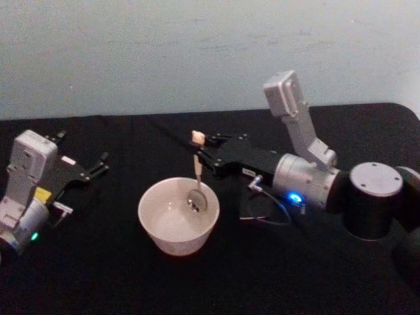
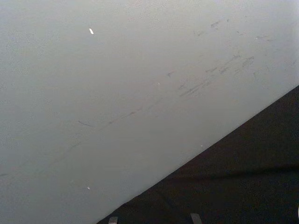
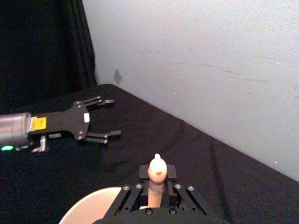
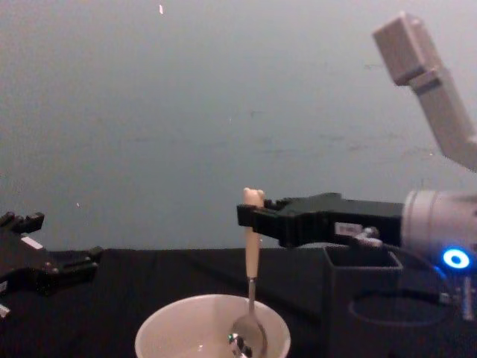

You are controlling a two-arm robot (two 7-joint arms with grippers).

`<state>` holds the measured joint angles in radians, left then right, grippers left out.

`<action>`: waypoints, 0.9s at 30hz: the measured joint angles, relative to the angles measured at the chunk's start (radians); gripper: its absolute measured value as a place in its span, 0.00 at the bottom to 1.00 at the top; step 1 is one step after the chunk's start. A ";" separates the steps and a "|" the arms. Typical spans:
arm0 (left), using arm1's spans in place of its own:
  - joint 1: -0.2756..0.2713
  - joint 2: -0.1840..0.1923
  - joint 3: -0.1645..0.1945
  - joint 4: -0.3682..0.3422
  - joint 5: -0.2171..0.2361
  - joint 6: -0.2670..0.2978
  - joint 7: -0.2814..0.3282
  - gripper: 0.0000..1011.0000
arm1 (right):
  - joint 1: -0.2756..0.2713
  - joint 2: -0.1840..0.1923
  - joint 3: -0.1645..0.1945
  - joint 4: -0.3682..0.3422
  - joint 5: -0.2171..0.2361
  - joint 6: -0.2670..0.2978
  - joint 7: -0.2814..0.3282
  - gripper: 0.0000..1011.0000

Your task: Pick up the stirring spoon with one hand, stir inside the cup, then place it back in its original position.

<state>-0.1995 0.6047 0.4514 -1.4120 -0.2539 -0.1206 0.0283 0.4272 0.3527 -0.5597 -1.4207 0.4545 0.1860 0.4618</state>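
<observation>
Right gripper [image 1: 199, 154] above cup [image 1: 176, 241]; jaws pinch stirring spoon [image 1: 196, 176] high on its handle, upright so its bowl dips inside the cup for stirring; left gripper [image 3: 113, 117] parked well left of the cup, jaws wide.

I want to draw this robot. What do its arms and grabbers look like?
Both arms are silver-grey tubes with a pale grey box on each wrist. The left gripper and right gripper are flat, black, with thin fingers. The left arm has a yellow sticker and green light; the right has a blue light, a thin looping cable and a fat black joint.
</observation>
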 joint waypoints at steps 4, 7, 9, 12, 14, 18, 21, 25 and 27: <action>0.000 0.000 0.000 0.000 0.000 0.000 0.000 0.99 | -0.026 0.034 0.012 -0.039 0.016 0.007 0.024 0.21; 0.000 0.000 0.000 0.000 0.000 0.000 0.000 0.99 | -0.045 0.056 0.014 -0.066 0.029 0.015 0.039 0.21; 0.000 0.000 0.000 0.000 0.000 0.000 0.000 0.99 | -0.059 0.070 0.013 -0.084 0.038 0.020 0.048 0.21; 0.000 0.000 0.000 0.000 0.000 0.000 0.000 0.99 | -0.073 0.084 0.006 -0.102 0.044 0.023 0.057 0.21; 0.000 0.000 0.000 0.000 0.000 0.000 0.000 0.99 | -0.080 0.090 -0.003 -0.114 0.047 0.024 0.062 0.21; 0.000 0.000 0.000 0.000 0.000 0.000 0.000 0.99 | -0.087 0.093 -0.018 -0.128 0.052 0.027 0.069 0.21; 0.000 0.000 0.000 0.000 0.000 0.000 0.000 0.99 | -0.088 0.090 -0.032 -0.137 0.052 0.027 0.071 0.21; 0.000 0.000 0.000 0.000 0.000 0.000 0.000 0.99 | -0.082 0.074 -0.047 -0.138 0.052 0.028 0.066 0.21; 0.000 0.000 0.000 0.000 0.000 0.000 0.000 0.99 | -0.076 0.065 -0.052 -0.133 0.052 0.030 0.060 0.21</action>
<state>-0.1995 0.6047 0.4514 -1.4119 -0.2539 -0.1206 0.0283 0.3510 0.4173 -0.6113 -1.5536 0.5064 0.2159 0.5221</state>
